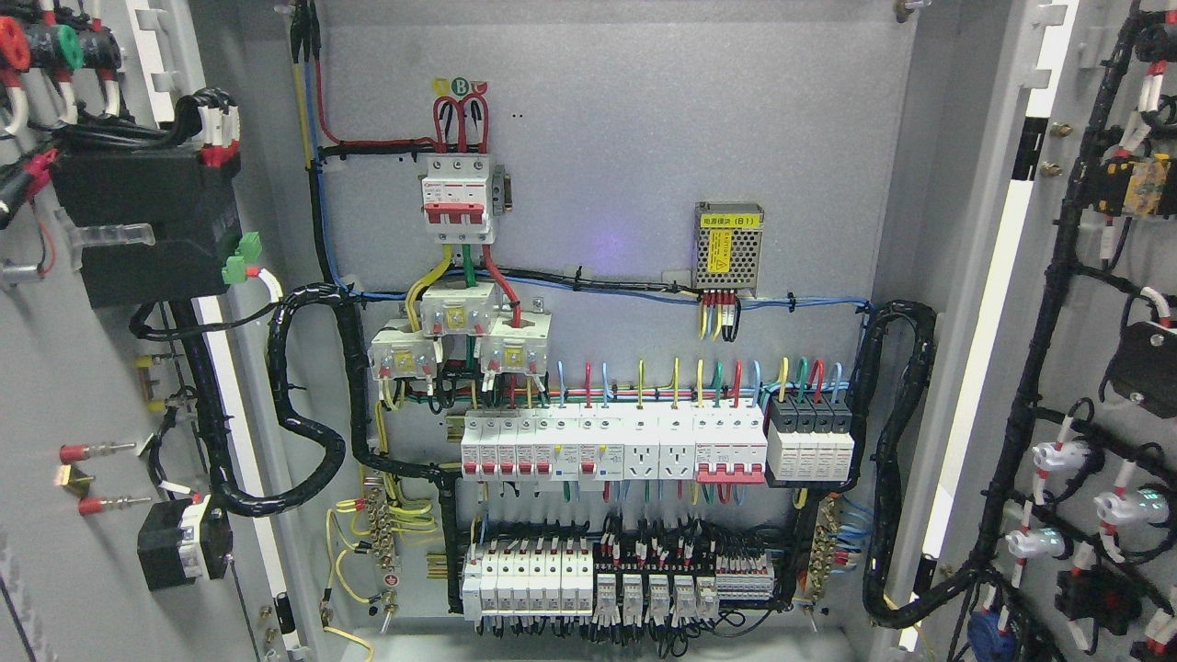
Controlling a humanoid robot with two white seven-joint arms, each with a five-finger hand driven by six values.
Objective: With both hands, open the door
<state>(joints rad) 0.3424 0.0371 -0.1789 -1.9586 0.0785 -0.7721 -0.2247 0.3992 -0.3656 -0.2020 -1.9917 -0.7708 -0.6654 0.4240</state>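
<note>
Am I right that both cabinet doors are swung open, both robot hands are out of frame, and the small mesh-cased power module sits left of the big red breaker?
Not quite. In the head view the mesh-cased power module sits right of the big red breaker, not left. The left door and right door are indeed swung open, and no robot hand shows.

Cabinet interior, both doors swung wide. Left door point(55, 515) filled the left edge of the frame, carrying a black box point(147, 230) at upper left and wired terminals below. Right door point(1094, 368) filled the right edge, hung with black cable looms. Back panel point(644, 119), centre: red-handled main breaker point(457, 198) at upper centre-left; perforated power module point(727, 246) to its right; breaker row point(611, 446) across the middle; lower relay row point(588, 579) near the bottom.
</note>
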